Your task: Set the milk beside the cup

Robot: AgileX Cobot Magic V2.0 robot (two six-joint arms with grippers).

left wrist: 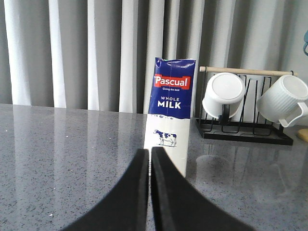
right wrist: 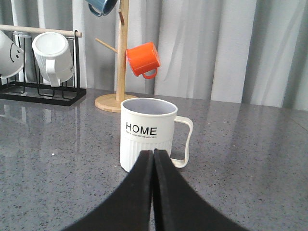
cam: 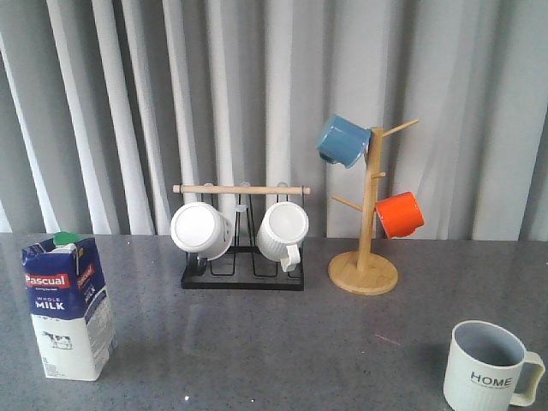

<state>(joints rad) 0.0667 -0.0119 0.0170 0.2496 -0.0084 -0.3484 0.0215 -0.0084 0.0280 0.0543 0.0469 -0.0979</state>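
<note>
You are seeing the tall blue-and-white milk carton [cam: 68, 308] standing lower left on the grey desk [cam: 257, 342], the ribbed "HOME" mug [cam: 488, 368] sitting lower right; both grippers' jaws are pressing together, holding nothing.

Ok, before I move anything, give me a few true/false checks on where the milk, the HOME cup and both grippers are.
1. The milk carton stands upright on the robot's left side of the table. True.
2. The HOME cup already sits right beside the milk. False: it is far off on the right side, with open table between them.
3. The left gripper is clamped on the milk. False: its fingers are shut together in front of the carton, holding nothing.
4. The right gripper is shut and points at the cup. True.
5. The orange mug stands on the table. False: it hangs on the wooden mug tree.
</note>
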